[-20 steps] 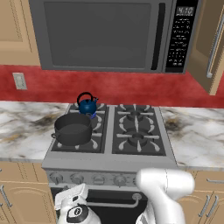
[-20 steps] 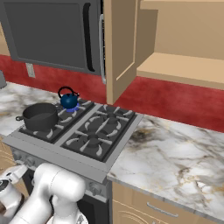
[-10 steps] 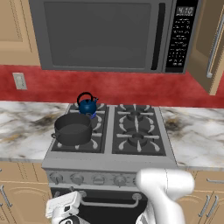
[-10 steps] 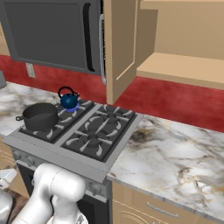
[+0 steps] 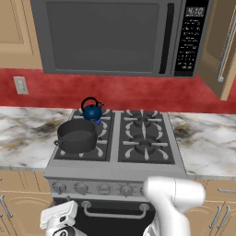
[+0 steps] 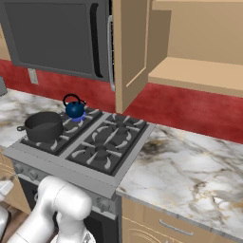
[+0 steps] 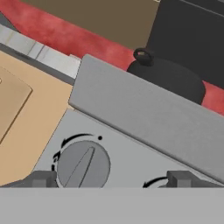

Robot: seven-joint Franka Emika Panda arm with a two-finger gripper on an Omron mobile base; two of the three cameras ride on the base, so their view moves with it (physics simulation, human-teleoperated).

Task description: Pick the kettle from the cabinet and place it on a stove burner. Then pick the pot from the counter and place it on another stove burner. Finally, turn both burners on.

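Note:
The blue kettle (image 5: pixel 92 111) (image 6: pixel 75 109) sits on the back left stove burner. In front of it, the dark pot (image 5: pixel 77 136) (image 6: pixel 43 126) rests on the front left burner. My gripper (image 7: pixel 111 179) hangs low before the range's front panel, open, with nothing between its fingertips (image 7: pixel 41 179). The leftmost knob (image 7: pixel 83 165) lies just ahead of it, toward the left finger. Above the panel's edge the pot (image 7: pixel 168 78) shows again. My hand (image 5: pixel 59 217) is below the left end of the knob row. The wall cabinet (image 6: pixel 194 76) stands open, its shelf bare.
The two right burners (image 5: pixel 144 133) carry nothing. The open cabinet door (image 6: pixel 128 52) juts out over the marble counter (image 6: pixel 190 166) right of the range. A microwave (image 5: pixel 115 37) hangs above the stove. An oven handle (image 5: pixel 115 214) runs under the knobs (image 5: pixel 92 188).
My hand has slid a little left and lower along the range front, toward the leftmost knob. Kettle and pot have not moved.

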